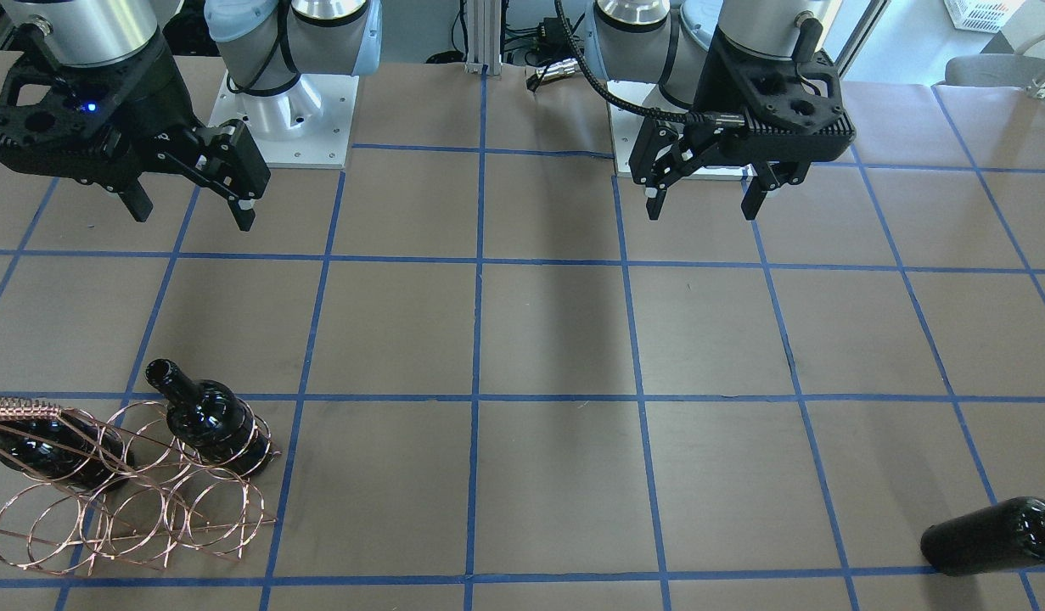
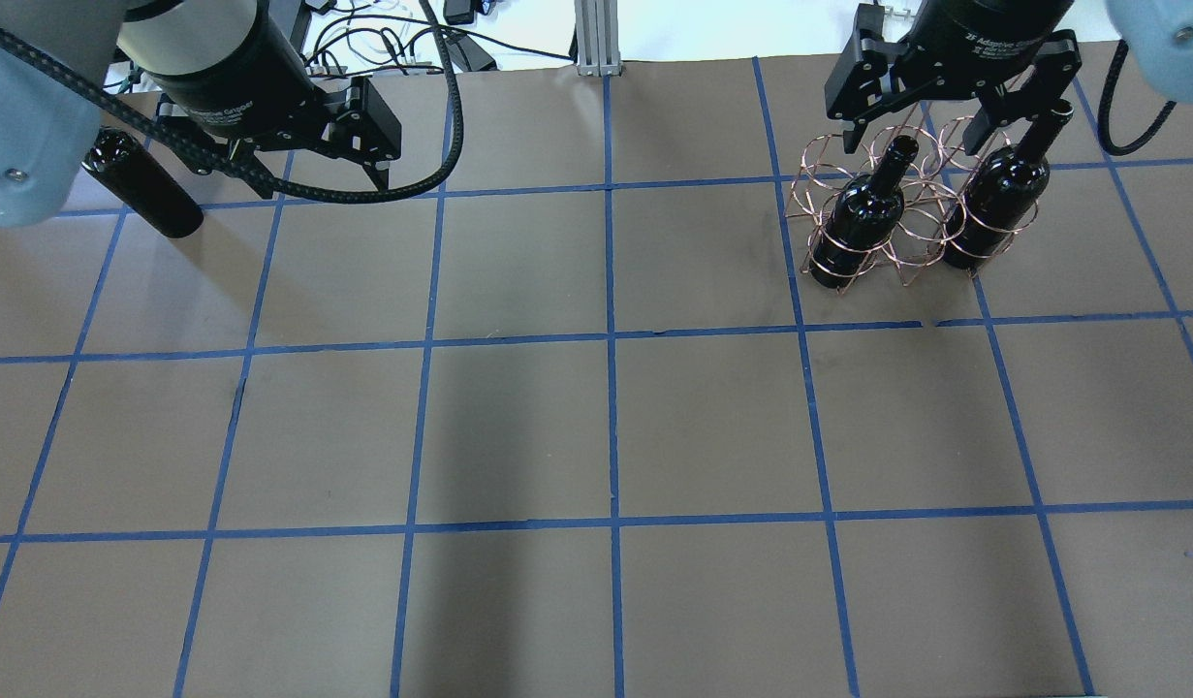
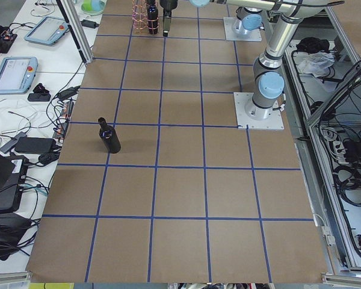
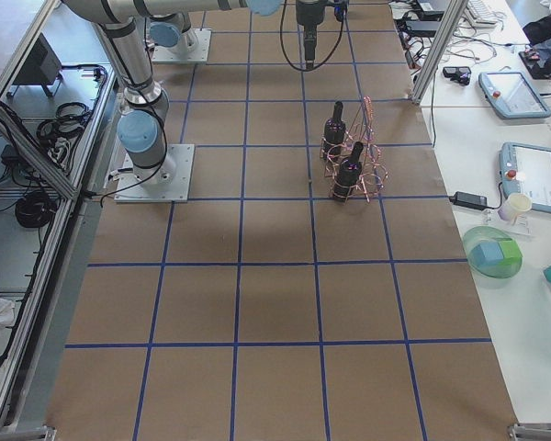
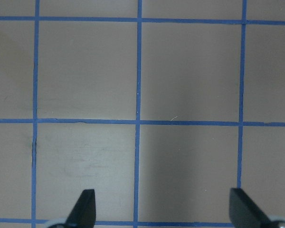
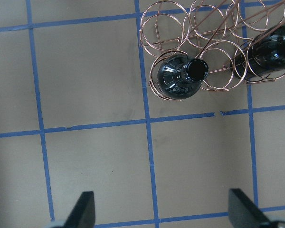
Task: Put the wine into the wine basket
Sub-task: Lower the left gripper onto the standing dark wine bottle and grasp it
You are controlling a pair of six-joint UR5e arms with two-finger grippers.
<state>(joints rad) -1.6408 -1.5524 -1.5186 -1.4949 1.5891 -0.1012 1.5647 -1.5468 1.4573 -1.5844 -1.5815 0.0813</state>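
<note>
Standing wine (image 1: 993, 536) far from left gripper (image 1: 702, 212)

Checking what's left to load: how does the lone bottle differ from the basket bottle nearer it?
The lone bottle stands on bare table at the robot's left; the nearer basket bottle sits in a ring of the basket at its right. The lone bottle has nothing beside it; the nearer basket bottle shares the basket with another bottle. Both are upright, dark, glossy, unlabelled.
</note>
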